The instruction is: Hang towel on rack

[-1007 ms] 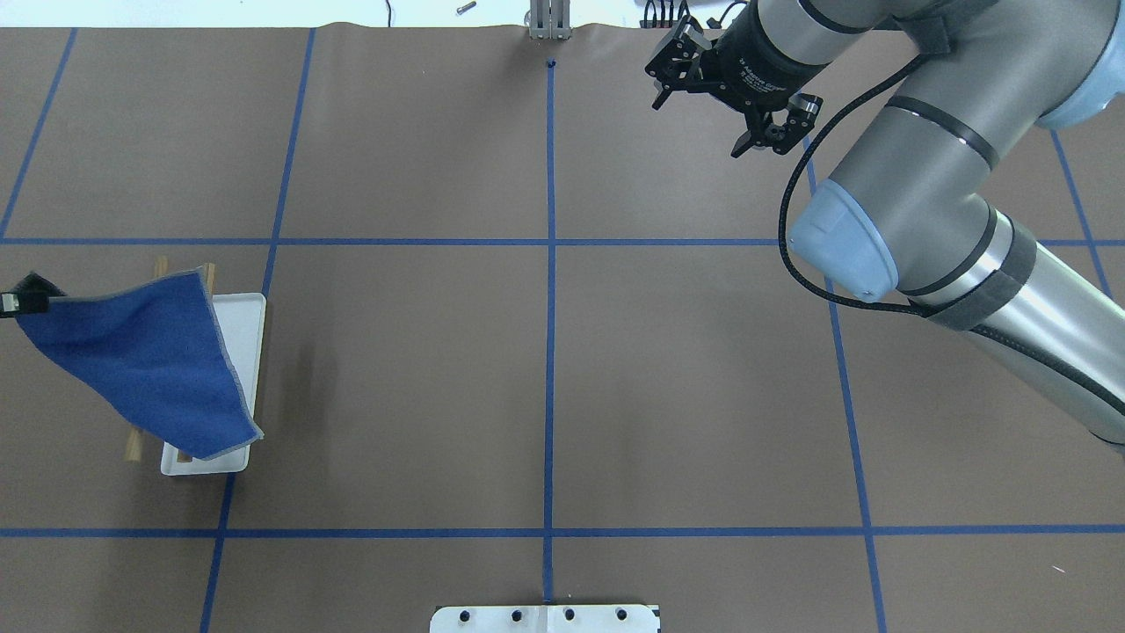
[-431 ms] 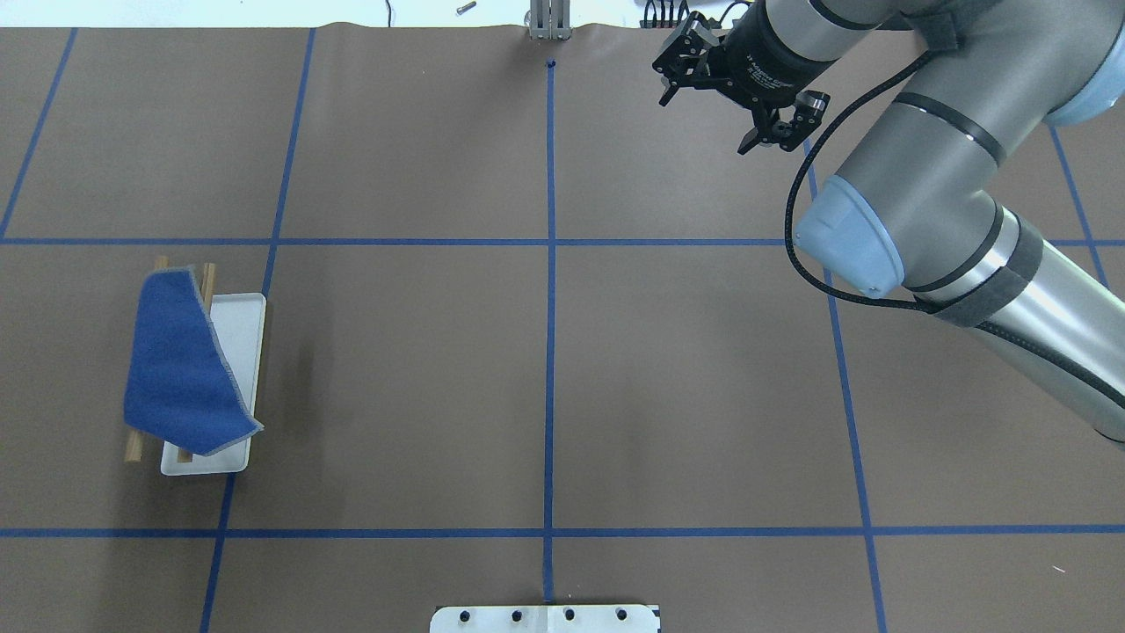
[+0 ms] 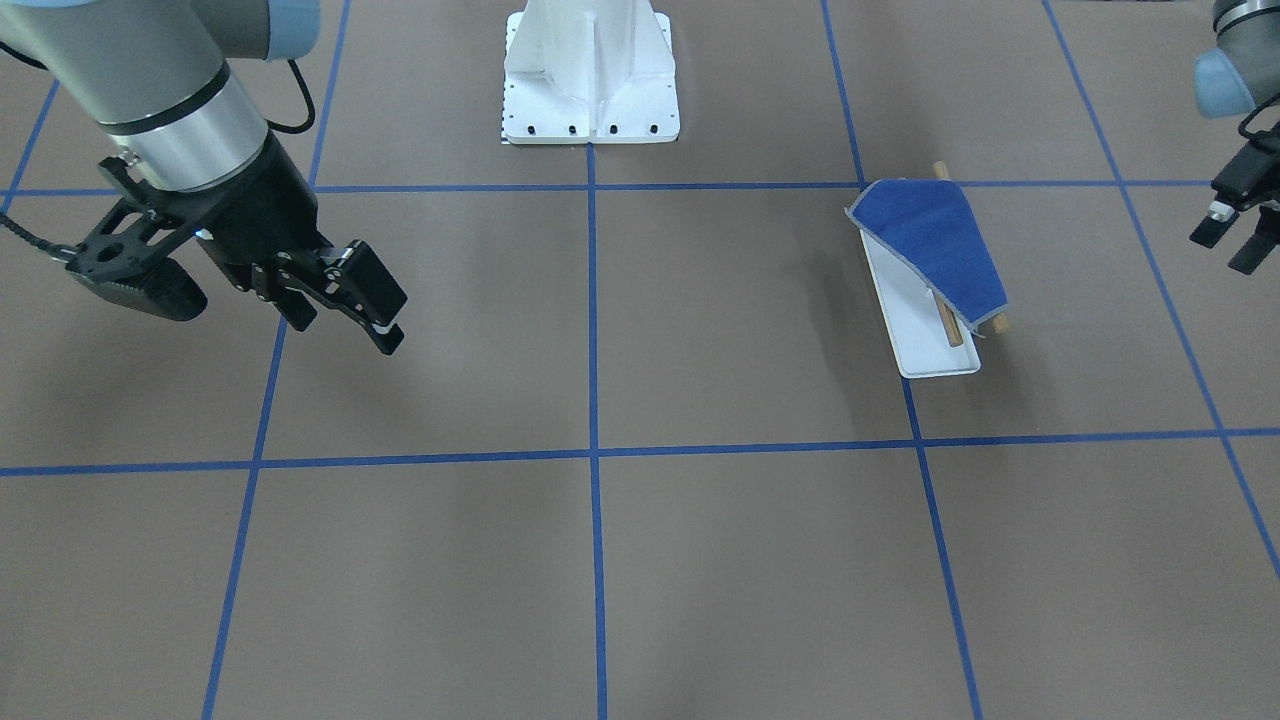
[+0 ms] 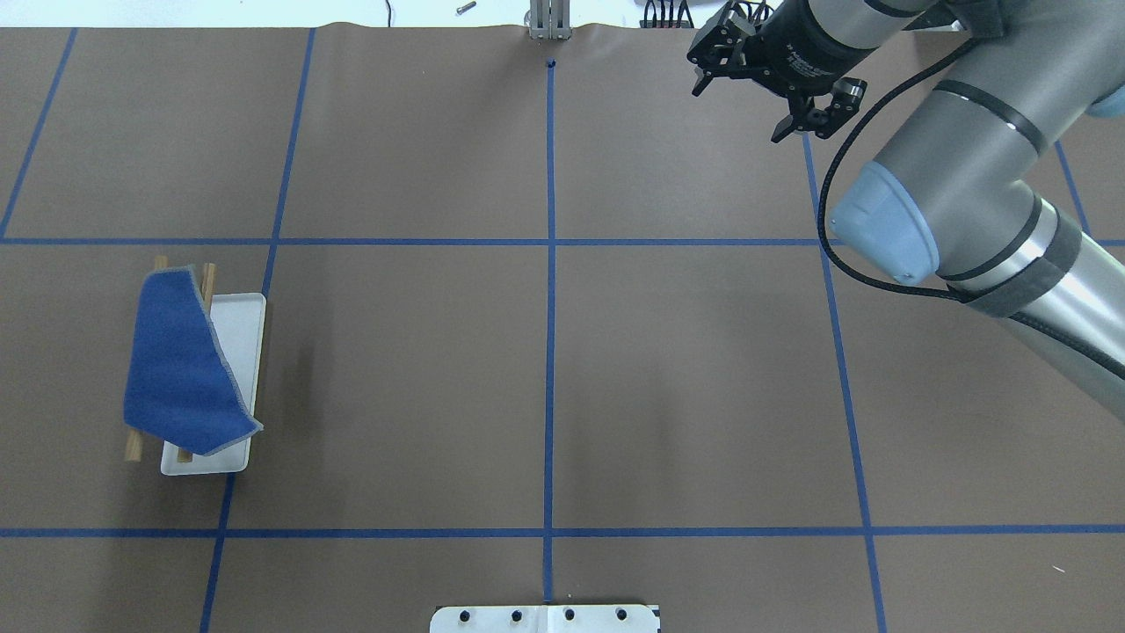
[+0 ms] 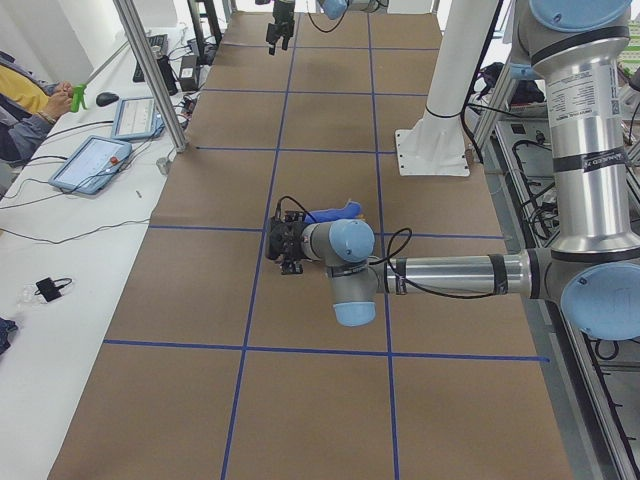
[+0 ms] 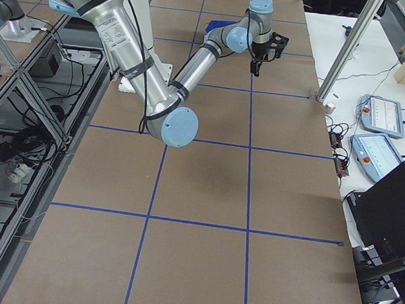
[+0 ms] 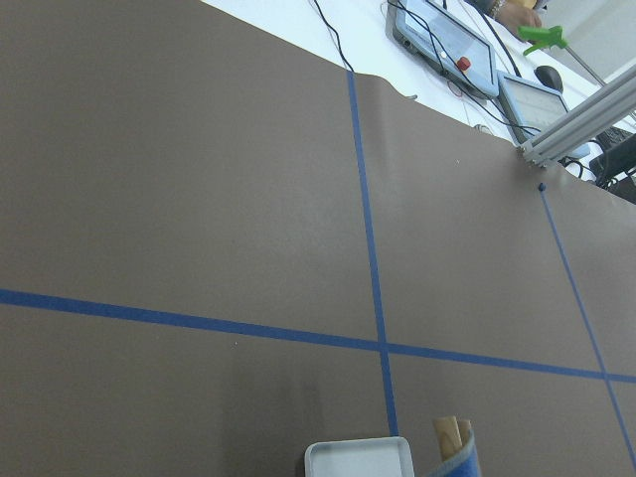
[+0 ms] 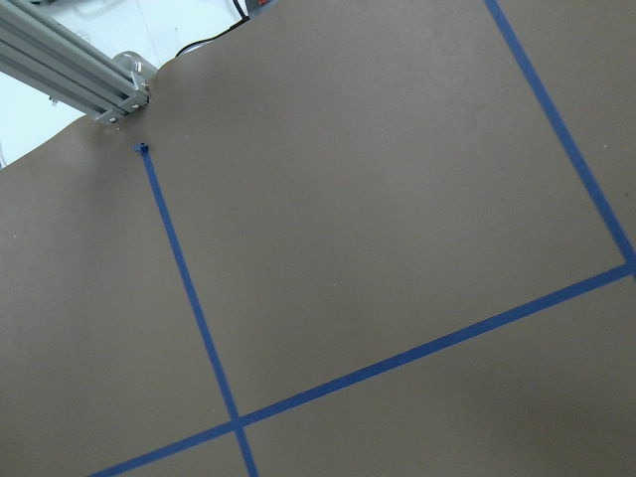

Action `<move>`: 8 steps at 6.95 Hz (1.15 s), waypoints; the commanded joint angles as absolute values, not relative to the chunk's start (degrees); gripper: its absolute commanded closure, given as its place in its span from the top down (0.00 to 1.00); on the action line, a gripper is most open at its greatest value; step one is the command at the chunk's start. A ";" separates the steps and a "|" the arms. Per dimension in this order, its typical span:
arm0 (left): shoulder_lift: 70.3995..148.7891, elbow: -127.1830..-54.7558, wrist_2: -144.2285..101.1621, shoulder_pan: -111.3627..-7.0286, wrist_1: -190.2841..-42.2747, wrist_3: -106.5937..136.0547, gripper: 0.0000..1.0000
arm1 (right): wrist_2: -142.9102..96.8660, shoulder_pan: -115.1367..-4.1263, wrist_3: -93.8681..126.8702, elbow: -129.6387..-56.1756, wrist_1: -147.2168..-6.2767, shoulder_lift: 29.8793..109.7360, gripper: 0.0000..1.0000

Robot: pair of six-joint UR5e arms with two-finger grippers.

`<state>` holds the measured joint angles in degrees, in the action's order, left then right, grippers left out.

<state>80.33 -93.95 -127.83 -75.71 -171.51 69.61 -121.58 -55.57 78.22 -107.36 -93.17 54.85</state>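
The royal-blue towel (image 4: 180,369) lies draped over the rack's two wooden bars (image 4: 208,274), one corner hanging over the white tray base (image 4: 246,321). In the front-facing view the towel (image 3: 935,245) covers most of the rack (image 3: 925,350). My left gripper (image 3: 1230,235) is open and empty, apart from the rack toward the table's left end; it is out of the overhead view. My right gripper (image 4: 738,112) is open and empty over the far right of the table, and also shows in the front-facing view (image 3: 290,325). The left wrist view catches the tray corner (image 7: 358,457) and the towel's edge (image 7: 462,462).
The large white bolted pedestal (image 3: 590,70) stands at the robot's side of the table, mid-width. Blue tape lines cross the brown table cover (image 4: 545,352). An aluminium post (image 4: 549,22) stands at the far edge. Tablets and an operator are beyond the far edge (image 5: 90,160).
My left gripper let go of the towel and left the overhead view; the towel fell from spread out to draped on the rack. My right gripper moved right and toward the far edge.
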 commanded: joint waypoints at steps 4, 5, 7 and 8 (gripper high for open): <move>84.89 -93.96 -121.15 -82.26 -137.45 20.38 0.98 | -123.31 -66.68 43.06 -112.85 -93.16 74.32 1.00; 86.82 -94.04 -119.81 -82.35 -130.41 17.17 0.98 | -123.66 -69.49 35.76 -112.85 -93.16 77.84 1.00; 93.30 -94.22 -120.58 -82.44 -113.13 16.35 0.98 | -128.12 -75.73 19.77 -112.59 -93.16 86.71 1.00; 96.21 -94.48 -122.67 -82.35 -105.28 16.26 0.98 | -130.58 -77.41 15.16 -112.59 -93.16 90.49 1.00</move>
<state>92.40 -94.21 -120.96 -82.37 -115.38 16.62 -127.74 -74.69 22.37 -112.66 -93.17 85.69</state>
